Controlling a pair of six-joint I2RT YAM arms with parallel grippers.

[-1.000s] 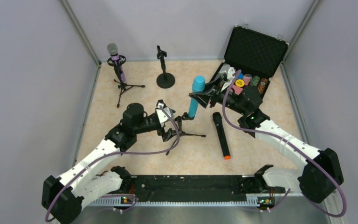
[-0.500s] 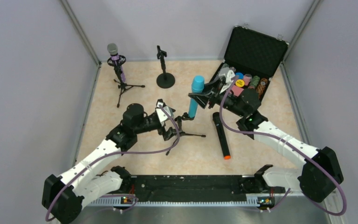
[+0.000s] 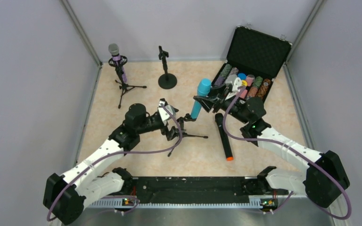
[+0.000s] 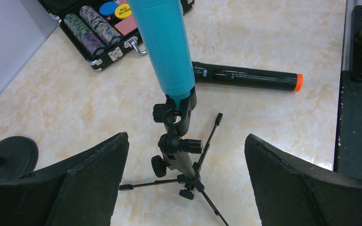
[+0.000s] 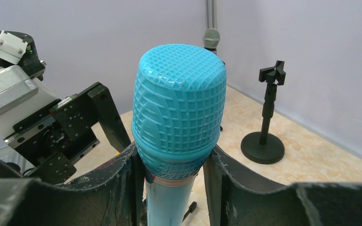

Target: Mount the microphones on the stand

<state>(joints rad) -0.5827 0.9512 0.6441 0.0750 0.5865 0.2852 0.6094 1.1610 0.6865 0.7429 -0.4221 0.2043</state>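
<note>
Blue microphone [image 5: 179,108] in right end effector [image 5: 174,184]

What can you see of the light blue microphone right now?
The light blue microphone looks like plastic all over: a domed head with a moulded grid, a smooth handle tapering downward. It stands tilted, its narrow end at the clip of the small tripod stand. The right gripper clamps it just below the head, a finger on each side.

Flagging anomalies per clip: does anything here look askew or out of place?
The light blue microphone leans askew, tail end at the low tripod stand; the black microphone lies flat on the table.
</note>
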